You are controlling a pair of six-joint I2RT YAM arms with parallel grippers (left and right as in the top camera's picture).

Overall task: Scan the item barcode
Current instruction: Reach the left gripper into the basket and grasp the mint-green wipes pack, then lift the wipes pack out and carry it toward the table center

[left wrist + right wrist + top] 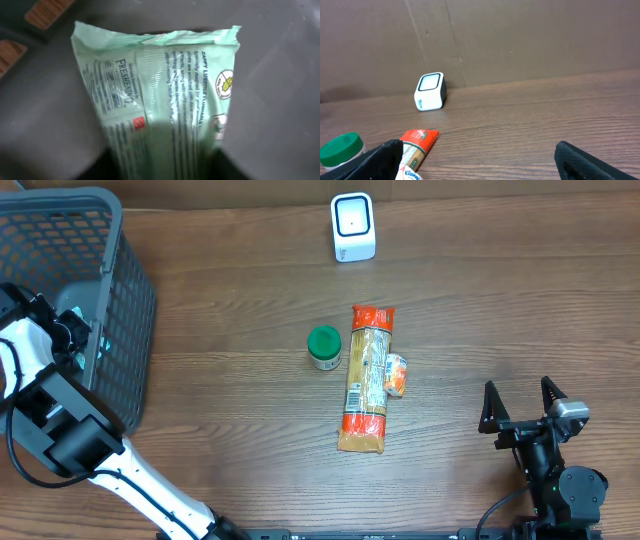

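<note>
Pale green wipes packet (160, 100), the item to scan: it lies inside the basket (125, 290) at the tabletop's (230, 450) left edge, seam side up, filling the left wrist view. Left claw (76, 332): down in the basket over the packet; you cannot tell whether it is closed on it. Right claw (518, 395): wide open, empty, well apart from everything. To do this step well, take the packet squarely across its body, lift it clear of the basket wall, then turn the printed side toward the scanner (353, 227) window. No barcode shows yet. Legible print: "FRESHENING", and seemingly "ZAPPY LIFESTYLE FLUSHABLE"; the finer lines are blurred.
</note>
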